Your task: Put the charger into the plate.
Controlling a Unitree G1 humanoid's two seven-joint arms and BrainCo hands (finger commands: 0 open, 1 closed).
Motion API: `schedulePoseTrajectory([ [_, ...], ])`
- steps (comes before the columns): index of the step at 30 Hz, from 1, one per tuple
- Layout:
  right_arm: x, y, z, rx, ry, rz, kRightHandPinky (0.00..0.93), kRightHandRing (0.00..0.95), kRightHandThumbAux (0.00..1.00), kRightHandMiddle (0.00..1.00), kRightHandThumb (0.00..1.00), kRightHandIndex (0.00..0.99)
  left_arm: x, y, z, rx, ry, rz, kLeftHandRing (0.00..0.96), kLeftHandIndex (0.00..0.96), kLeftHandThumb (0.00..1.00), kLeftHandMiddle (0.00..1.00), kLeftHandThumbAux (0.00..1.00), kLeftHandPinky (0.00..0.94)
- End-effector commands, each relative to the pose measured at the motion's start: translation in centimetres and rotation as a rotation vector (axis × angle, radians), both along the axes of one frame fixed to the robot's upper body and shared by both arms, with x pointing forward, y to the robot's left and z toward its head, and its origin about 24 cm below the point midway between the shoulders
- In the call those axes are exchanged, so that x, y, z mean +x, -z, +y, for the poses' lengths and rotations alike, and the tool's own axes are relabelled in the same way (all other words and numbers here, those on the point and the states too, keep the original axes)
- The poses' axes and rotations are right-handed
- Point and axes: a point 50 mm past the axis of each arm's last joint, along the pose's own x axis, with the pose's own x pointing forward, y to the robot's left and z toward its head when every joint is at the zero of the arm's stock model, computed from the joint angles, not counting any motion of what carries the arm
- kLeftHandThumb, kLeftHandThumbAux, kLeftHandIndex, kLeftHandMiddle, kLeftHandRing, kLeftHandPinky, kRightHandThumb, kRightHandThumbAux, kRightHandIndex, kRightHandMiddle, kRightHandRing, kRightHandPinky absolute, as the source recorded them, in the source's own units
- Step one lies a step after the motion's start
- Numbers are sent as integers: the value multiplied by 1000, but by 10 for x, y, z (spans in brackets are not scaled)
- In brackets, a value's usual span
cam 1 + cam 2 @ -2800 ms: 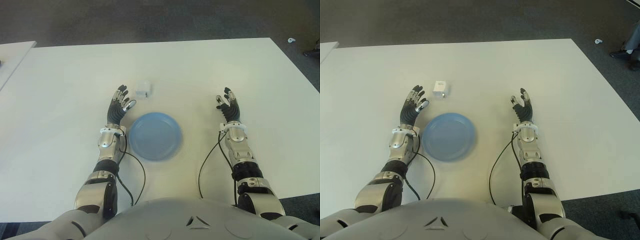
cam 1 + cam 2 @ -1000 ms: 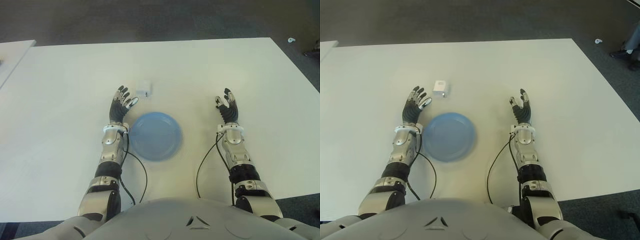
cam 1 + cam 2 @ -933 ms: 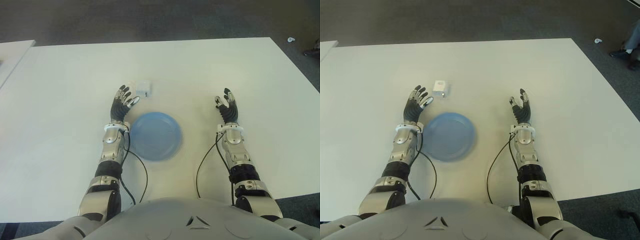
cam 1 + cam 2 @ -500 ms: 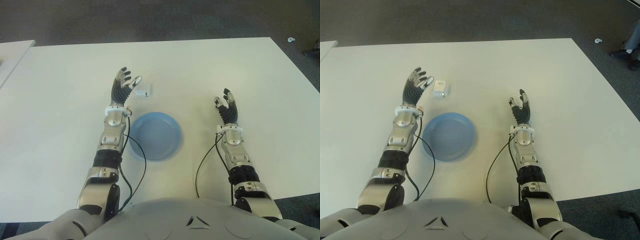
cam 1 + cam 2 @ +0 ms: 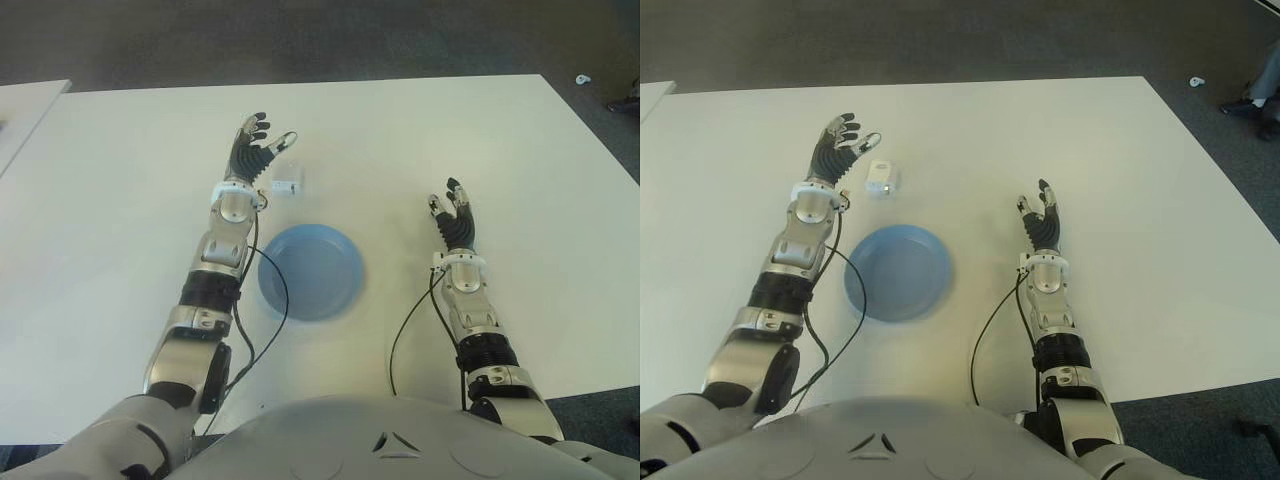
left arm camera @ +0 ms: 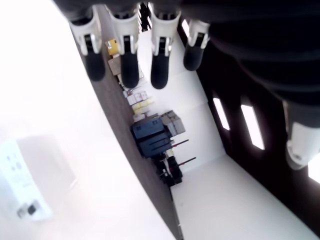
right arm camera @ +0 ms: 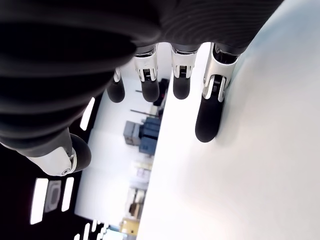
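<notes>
1. The charger point(image 5: 287, 185), a small white block, lies on the white table point(image 5: 420, 130), just beyond the far rim of the blue plate point(image 5: 311, 271) and apart from it. The plate holds nothing.
2. The left hand point(image 5: 254, 150) is raised just beside the charger, on its left and slightly farther out. Fingers spread, thumb tip reaching toward the block, grasping nothing; no contact visible.
3. The left wrist view shows the fingers point(image 6: 125, 55) extended and the charger point(image 6: 22, 192) below the palm, clear of them.
4. The right hand point(image 5: 455, 215) shows well to the right of the plate, fingers straight, empty.
5. Judgement: the left hand is much the nearer; the charger lies toward its thumb side, so it needs to lower and close inward. The charger's long axis cannot be told.
</notes>
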Motion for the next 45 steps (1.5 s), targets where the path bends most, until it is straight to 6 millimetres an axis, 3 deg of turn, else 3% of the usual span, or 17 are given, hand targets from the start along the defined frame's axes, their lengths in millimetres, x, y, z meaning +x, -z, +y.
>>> schedulePoseTrajectory([
  [1,-12,20,5,13,-13,100,90,27,509,19,319,33,6,4,-2,139,26,60,166,132,346,176,460,165],
  [11,-13,20,4,16,-12,97,90,27,518,18,322,36,19,3,-25,432,134,-15,113,96,257,122,437,110],
  [18,-12,19,2,21,-9,97,94,30,516,20,326,36,23,15,-41,749,329,-190,57,63,143,71,606,39],
  [22,-12,18,2,24,-9,97,85,28,530,17,311,30,21,27,-41,929,475,-215,12,31,41,26,700,8],
  [25,-12,18,2,26,-10,96,82,26,544,16,296,28,21,31,-38,1010,544,-214,4,15,18,10,716,2],
  [35,-12,17,2,37,-13,92,65,15,584,8,218,12,19,40,-27,1092,628,-136,0,0,0,0,636,0],
  [45,-12,15,-1,40,-8,98,62,8,581,0,167,0,19,45,-23,1021,638,-22,0,0,0,0,508,0],
])
